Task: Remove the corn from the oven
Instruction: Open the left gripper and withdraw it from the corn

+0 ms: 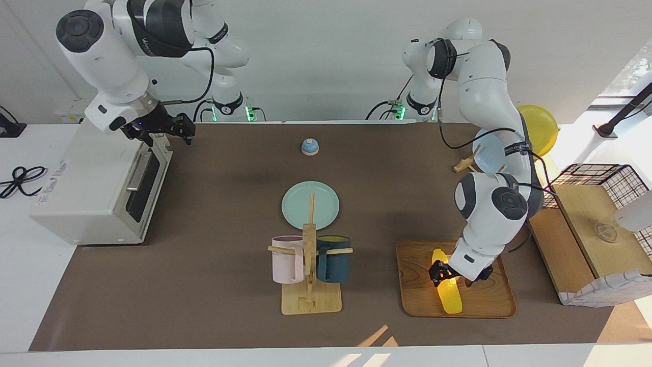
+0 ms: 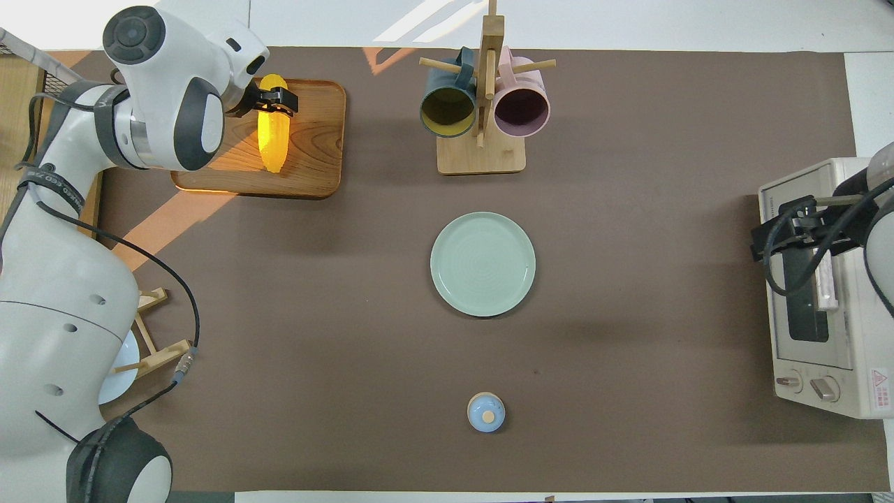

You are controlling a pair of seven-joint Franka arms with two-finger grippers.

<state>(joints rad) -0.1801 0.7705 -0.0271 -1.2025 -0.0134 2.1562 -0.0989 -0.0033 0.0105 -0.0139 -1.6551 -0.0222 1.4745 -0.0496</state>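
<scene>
We logged the items across the facing view, from the right arm's end of the table to the left arm's.

Item: the oven, off-white, its dark glass door shut, at the right arm's end of the table. Over its top edge by the door hung the right gripper; we could not tell whether it was apart or together.

Item: a small blue bell, mid-table, near the robots.

Item: a pale green plate, mid-table, farther from the robots than the bell.

Item: a wooden mug rack, farther out again, just beside the plate, carrying a pink mug and a dark blue mug.

Item: a wooden tray, toward the left arm's end of the table, level with the rack.

Item: the corn, bright yellow, lying crosswise on the tray and out of the oven. The left gripper was down on it, fingers open over the end nearer the robots.

Item: a wire-and-wood basket box at the table's edge beside the tray.
</scene>
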